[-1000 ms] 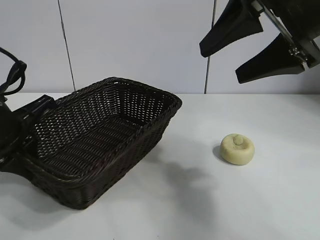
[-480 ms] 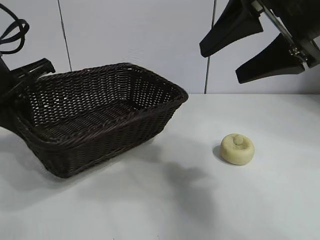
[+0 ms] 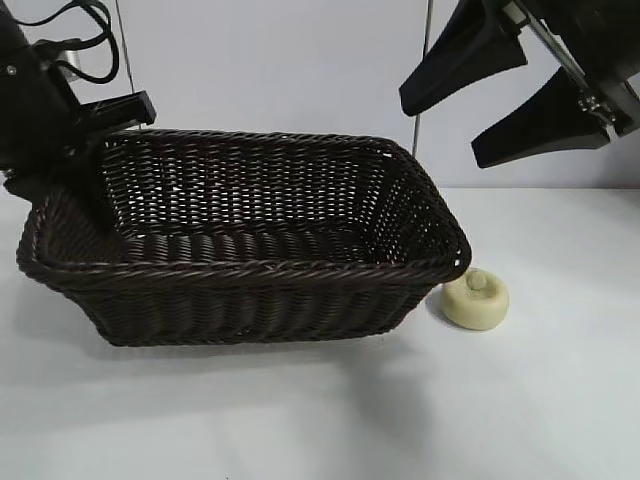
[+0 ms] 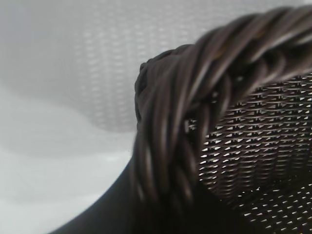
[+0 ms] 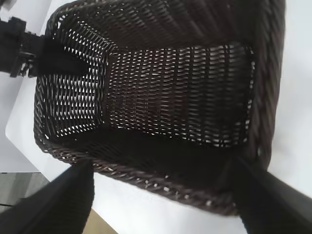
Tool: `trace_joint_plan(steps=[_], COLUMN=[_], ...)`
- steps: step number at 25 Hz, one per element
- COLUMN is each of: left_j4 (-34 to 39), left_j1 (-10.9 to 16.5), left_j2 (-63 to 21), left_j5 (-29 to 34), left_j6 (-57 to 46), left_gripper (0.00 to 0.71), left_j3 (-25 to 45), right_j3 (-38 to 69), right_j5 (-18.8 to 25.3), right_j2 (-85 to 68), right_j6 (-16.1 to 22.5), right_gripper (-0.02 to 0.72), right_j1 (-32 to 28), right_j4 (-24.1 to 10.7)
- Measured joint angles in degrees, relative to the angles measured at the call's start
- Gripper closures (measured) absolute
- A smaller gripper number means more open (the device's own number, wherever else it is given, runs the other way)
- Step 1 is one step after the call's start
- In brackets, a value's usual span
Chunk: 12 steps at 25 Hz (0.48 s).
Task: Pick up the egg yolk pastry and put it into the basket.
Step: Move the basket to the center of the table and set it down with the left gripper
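At the left end of the dark brown woven wicker basket (image 3: pixel 250 240), the left gripper (image 3: pixel 75 165) clamps its braided rim. Just right, nearly touching, sits the small pale yellow round egg yolk pastry (image 3: pixel 476 298) on the white table (image 3: pixel 560 400). High at far right, the right gripper (image 3: pixel 490 95) hangs with fingers spread wide.

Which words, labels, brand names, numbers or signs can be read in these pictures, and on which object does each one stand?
None: no view shows any readable text.
The basket is plain dark wicker, without tag or label.
The egg yolk pastry is plain, without stamp or wrapper.
The left gripper, at the basket's rim, and the right gripper, raised above the table, carry no visible markings.
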Motion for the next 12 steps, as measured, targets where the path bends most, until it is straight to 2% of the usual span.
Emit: trace_joint_plan(steps=[6, 12], left_j4=[-2.0, -0.92], left_j1=[0.0, 0.12], left_j2=[1.89, 3.15], left_j5=[-0.74, -1.64], left_j6=[1.26, -2.42], left_gripper=[0.613, 0.613], left_j3=[0.0, 0.0], right_j3=[0.0, 0.0], right_j5=[0.0, 0.0], right_j2=[0.0, 0.0], right_j6=[0.0, 0.05], right_gripper=[0.143, 0.143], right_j1=[0.0, 0.0], right_j4=[-0.04, -0.04])
